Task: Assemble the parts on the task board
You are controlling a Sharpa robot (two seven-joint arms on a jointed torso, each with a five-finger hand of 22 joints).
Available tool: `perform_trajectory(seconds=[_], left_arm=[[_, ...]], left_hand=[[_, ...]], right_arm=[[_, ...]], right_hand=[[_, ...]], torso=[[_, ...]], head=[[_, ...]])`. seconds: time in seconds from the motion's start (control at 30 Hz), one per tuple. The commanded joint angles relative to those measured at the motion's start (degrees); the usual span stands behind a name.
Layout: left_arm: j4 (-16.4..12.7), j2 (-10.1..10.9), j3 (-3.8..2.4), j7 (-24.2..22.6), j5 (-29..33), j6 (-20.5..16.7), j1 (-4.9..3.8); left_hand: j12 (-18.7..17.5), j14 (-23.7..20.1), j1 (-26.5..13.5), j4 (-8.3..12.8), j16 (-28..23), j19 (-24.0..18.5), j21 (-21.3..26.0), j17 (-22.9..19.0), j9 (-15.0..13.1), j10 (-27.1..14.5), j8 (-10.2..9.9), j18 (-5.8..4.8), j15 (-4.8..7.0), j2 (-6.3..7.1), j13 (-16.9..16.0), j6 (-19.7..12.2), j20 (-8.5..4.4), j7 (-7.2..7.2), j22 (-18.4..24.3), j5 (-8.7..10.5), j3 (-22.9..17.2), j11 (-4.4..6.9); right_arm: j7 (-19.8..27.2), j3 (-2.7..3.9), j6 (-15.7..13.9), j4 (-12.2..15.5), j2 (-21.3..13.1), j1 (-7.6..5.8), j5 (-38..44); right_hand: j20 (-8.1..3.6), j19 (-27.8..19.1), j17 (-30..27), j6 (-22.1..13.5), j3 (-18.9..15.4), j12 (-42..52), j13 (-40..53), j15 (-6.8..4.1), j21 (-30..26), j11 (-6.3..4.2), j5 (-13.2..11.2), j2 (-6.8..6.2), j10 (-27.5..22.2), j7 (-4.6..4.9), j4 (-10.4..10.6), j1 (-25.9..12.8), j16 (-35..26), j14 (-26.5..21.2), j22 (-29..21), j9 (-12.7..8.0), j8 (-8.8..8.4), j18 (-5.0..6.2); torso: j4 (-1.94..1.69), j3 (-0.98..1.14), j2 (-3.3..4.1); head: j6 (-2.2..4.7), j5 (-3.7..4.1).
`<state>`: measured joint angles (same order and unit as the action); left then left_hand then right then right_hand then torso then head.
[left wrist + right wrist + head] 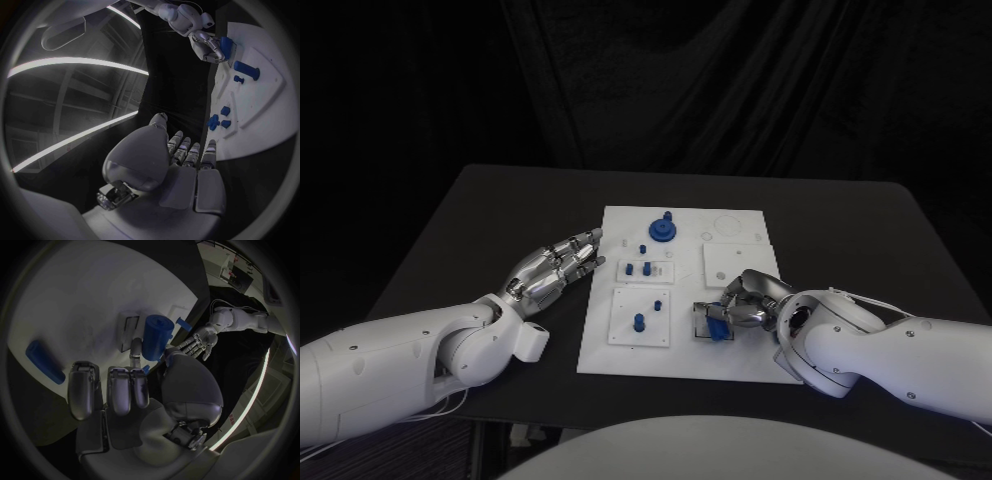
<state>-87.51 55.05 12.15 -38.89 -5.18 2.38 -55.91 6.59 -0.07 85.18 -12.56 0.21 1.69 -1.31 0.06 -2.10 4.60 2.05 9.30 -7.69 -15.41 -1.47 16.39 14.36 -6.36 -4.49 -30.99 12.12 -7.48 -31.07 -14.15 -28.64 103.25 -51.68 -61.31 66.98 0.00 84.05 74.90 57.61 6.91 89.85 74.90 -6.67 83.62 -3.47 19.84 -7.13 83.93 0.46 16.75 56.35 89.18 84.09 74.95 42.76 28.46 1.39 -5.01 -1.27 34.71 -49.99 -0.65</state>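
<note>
Right hand (744,308) is at the near right part of the white board (740,368), fingers nearly shut but opening, at a blue cylinder part (718,325). In the right wrist view that cylinder (156,336) sits just ahead of the fingertips (135,347), beside a small rectangular slot on the board; whether it is seated I cannot tell. Its long axis looks roughly flat along the board. Left hand (557,265) is held above the black worktop (473,230) just left of the board, fingers stretched out, holding nothing. Other blue parts: a round knob piece (664,230) far centre, small pegs (638,269) mid-left, two pegs (639,322) near left. Right hand is clearly the nearer one for this part.
</note>
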Motion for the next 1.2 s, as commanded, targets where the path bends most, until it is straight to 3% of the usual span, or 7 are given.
perform_trajectory(seconds=[0.03, 0.07, 0.17, 0.6, 0.9, 1.03, 1.2], left_arm=[[-0.1, -0.1, -0.05, -1.6, 0.2, 0.9, 0.09], [0.0, -0.2, -0.05, -1.6, 0.2, 0.9, 0.09], [0.0, -0.2, -0.05, -1.5, 0.2, 0.9, 0.10], [0.0, -0.2, -0.05, -1.2, 0.2, 1.1, 0.14], [0.0, -0.1, -0.05, -1.0, 0.2, 1.1, 0.16], [0.1, -0.2, -0.05, -1.0, 0.2, 1.1, 0.17], [0.1, -0.2, -0.05, -1.0, 0.2, 1.0, 0.18]], left_hand=[[0.0, 0.1, 0.5, 0.3, -0.2, 0.0, 0.1, -0.1, 0.0, -0.1, 0.3, 1.06, -0.27, -0.06, 0.0, 0.0, 0.39, -0.30, -0.1, -0.34, 0.1, -0.17], [0.0, 0.1, 0.5, 0.3, -0.2, 0.0, 0.1, -0.1, 0.0, -0.1, 0.3, 1.06, -0.27, -0.06, 0.0, 0.0, 0.39, -0.30, -0.1, -0.34, 0.1, -0.17], [0.0, 0.1, 0.5, 0.4, -0.2, 0.0, 0.1, -0.1, -0.1, -0.1, 0.4, 1.06, -0.32, -0.09, 0.0, 0.1, 0.45, -0.47, -0.1, -0.35, 0.0, -0.14], [0.1, 0.1, 0.6, 0.7, -0.2, 0.0, 0.1, -0.1, -0.1, -0.1, 0.4, 1.07, -0.57, -0.28, 0.0, 0.4, 0.61, -0.93, -0.1, -0.50, -0.2, -0.24], [0.1, 0.1, 0.7, 0.8, -0.2, 0.0, 0.1, -0.1, -0.1, -0.1, 0.5, 1.07, -0.66, -0.32, 0.0, 0.6, 0.68, -1.19, -0.1, -0.55, -0.3, -0.31], [0.1, 0.1, 0.7, 0.8, -0.2, 0.0, 0.1, -0.1, -0.1, -0.1, 0.5, 1.07, -0.66, -0.32, 0.0, 0.6, 0.68, -1.19, -0.1, -0.55, -0.3, -0.31], [0.2, 0.1, 0.7, 0.9, -0.2, 0.0, 0.1, -0.1, -0.2, -0.1, 0.5, 1.07, -0.68, -0.34, -0.1, 0.8, 0.72, -1.35, -0.1, -0.57, -0.4, -0.34]], right_arm=[[-1.2, -0.02, 1.1, -0.1, 0.0, 0.17, 0.6], [-1.2, -0.02, 0.9, -0.1, 0.1, 0.18, 0.6], [-1.1, -0.02, 0.4, -0.2, 0.1, 0.18, 0.6], [-0.7, -0.02, -2.0, -0.4, 0.1, 0.19, 0.6], [1.7, 0.01, -3.9, 0.9, -1.5, 0.12, 0.6], [4.0, 0.03, -4.4, 2.0, -2.6, -0.42, 0.5], [6.4, 0.03, -4.5, 3.8, -4.1, -1.25, -0.4]], right_hand=[[0.32, 2.4, 13.1, -0.3, -1.7, 0.1, 15.1, 0.50, -0.4, 0.50, -2.2, 0.46, 6.1, 0.41, 0.1, -0.3, -0.2, 5.5, 12.5, 0.2, -0.49, 0.49], [0.36, 2.4, 13.1, -0.6, -3.1, 0.1, 15.1, 0.58, -0.4, 0.57, -4.7, 0.46, 6.1, 0.54, 0.2, -1.9, -0.2, 5.5, 12.5, 0.3, -0.58, 0.49], [0.50, 2.4, 13.1, -1.1, -4.9, 0.1, 15.1, 0.70, -0.4, 0.78, -6.5, 1.54, 6.1, 0.71, 0.3, -3.8, -0.2, 5.5, 12.5, 0.7, -0.65, 0.47], [0.66, 2.2, 12.8, -1.7, -9.8, 0.1, 15.1, 0.86, -1.0, 0.92, -5.7, 6.20, 6.1, 0.87, 0.1, -8.5, -0.3, 5.4, 12.4, 1.7, -0.36, 0.59], [0.69, 2.1, 12.6, -2.0, -10.9, 0.1, 15.1, 0.90, -1.3, 0.98, -6.2, 6.81, 6.1, 0.95, 0.1, -9.2, -0.4, 5.4, 12.3, 1.9, -0.45, 0.68], [0.73, 2.0, 12.6, -2.1, -11.6, 0.1, 15.1, 0.95, -1.5, 1.00, -5.4, 6.86, 6.1, 0.97, -0.1, -7.0, -0.4, 5.4, 12.2, 2.2, -0.31, 0.71], [0.69, 2.0, 12.6, -2.7, -12.1, 0.1, 15.1, 0.89, -1.7, 0.94, -2.4, 6.31, 6.1, 0.87, -0.3, 0.0, -0.4, 5.4, 12.2, 3.0, 0.49, 0.75]], torso=[[0.01, 0.01, -0.05], [0.01, 0.01, -0.05], [0.02, 0.00, -0.03], [0.01, 0.01, 0.02], [0.00, 0.00, 0.00], [0.01, 0.02, -0.01], [0.02, 0.02, -0.04]], head=[[-0.01, -0.07], [-0.01, -0.09], [-0.01, -0.17], [-0.01, -0.42], [-0.01, -0.81], [-0.01, -0.92], [-0.01, -0.87]])
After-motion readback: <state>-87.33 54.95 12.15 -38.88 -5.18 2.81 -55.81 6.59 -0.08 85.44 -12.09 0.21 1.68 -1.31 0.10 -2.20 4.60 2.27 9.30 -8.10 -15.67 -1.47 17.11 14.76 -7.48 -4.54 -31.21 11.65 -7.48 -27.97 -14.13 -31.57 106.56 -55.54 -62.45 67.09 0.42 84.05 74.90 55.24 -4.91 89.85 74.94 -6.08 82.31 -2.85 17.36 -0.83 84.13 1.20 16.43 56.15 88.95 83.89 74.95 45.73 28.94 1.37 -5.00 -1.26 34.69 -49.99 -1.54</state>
